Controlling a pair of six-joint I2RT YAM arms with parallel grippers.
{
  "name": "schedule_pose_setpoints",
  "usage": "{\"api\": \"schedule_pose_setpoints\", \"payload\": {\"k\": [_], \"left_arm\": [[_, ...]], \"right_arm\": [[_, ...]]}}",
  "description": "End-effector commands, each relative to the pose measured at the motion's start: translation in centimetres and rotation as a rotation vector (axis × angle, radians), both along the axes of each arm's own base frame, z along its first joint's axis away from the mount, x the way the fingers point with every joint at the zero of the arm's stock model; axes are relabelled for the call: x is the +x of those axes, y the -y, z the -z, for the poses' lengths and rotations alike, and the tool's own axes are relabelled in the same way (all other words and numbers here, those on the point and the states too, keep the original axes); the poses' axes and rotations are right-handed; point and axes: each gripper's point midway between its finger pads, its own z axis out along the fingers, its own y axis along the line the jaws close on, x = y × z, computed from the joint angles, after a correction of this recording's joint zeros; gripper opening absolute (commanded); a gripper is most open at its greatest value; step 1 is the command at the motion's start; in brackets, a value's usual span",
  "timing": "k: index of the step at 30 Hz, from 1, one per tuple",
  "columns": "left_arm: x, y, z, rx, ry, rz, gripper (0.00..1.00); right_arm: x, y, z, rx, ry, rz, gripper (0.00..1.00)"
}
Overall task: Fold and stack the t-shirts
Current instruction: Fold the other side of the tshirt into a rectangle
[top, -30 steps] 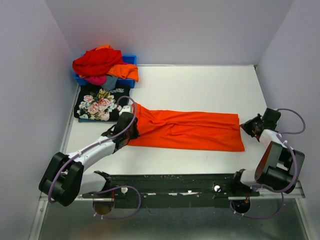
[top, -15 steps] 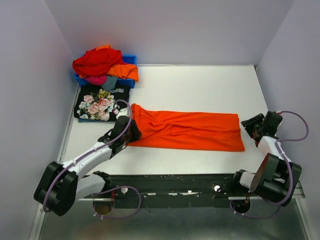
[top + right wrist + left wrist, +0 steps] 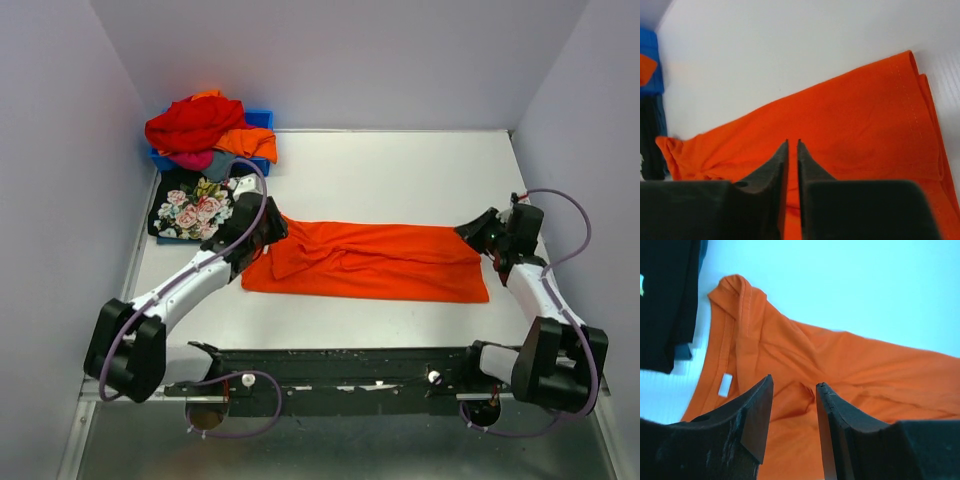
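1. Orange t-shirt (image 3: 370,262) is seen stretched as a long folded band across the middle of the white table (image 3: 400,170), collar end left, hem right.
2. Left gripper (image 3: 794,385) is held over the collar end, its fingers clearly apart, with rumpled cloth seen between them.
3. Right gripper (image 3: 792,145) is poised at the hem's far corner, fingers drawn almost together with only a slit left. No cloth is pinched.
4. Black rose-print t-shirt (image 3: 195,210) is laid flat at far left, just beside the collar.
5. Red t-shirt (image 3: 195,120) is heaped on the blue bin (image 3: 262,120) behind it.
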Motion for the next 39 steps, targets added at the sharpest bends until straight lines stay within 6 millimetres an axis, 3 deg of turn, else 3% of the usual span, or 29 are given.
{"api": "schedule_pose_setpoints", "payload": {"k": [1, 3, 8, 13, 19, 24, 28, 34, 36, 39], "left_arm": [[4.2, -0.1, -0.6, -0.026, 0.018, -0.032, 0.53], [5.8, -0.1, 0.4, -0.059, -0.019, -0.044, 0.51], [8.2, 0.3, 3.6, -0.138, -0.115, -0.058, 0.47], [8.5, 0.3, 8.0, -0.127, -0.225, -0.098, 0.48], [8.0, -2.9, 12.2, -0.052, -0.385, -0.255, 0.48], [8.0, -6.0, 10.7, 0.025, -0.33, -0.372, 0.51], [8.3, -7.1, 9.0, 0.073, -0.294, -0.385, 0.52], [8.8, -5.5, 3.8, 0.144, -0.161, -0.332, 0.59], [8.4, -4.6, 2.4, 0.15, -0.135, -0.318, 0.59], [7.6, -3.2, 2.1, 0.102, -0.131, -0.303, 0.56]], "right_arm": [[0.3, -1.3, 1.9, 0.02, -0.082, -0.065, 0.12], [0.4, -0.8, 3.4, 0.033, -0.138, -0.022, 0.01], [-0.7, 1.3, 6.2, 0.03, -0.255, 0.15, 0.01], [-2.3, 3.1, 7.6, 0.008, -0.323, 0.288, 0.01], [-4.0, 4.7, 8.2, 0.011, -0.353, 0.387, 0.01], [-5.6, 6.9, 7.9, 0.008, -0.35, 0.498, 0.01], [-5.5, 6.9, 7.0, 0.007, -0.32, 0.479, 0.01], [-2.2, 4.9, 2.5, 0.013, -0.136, 0.265, 0.01], [-1.4, 4.4, 2.0, 0.008, -0.127, 0.232, 0.01], [-0.2, 3.9, 2.6, 0.017, -0.165, 0.196, 0.01]]}}
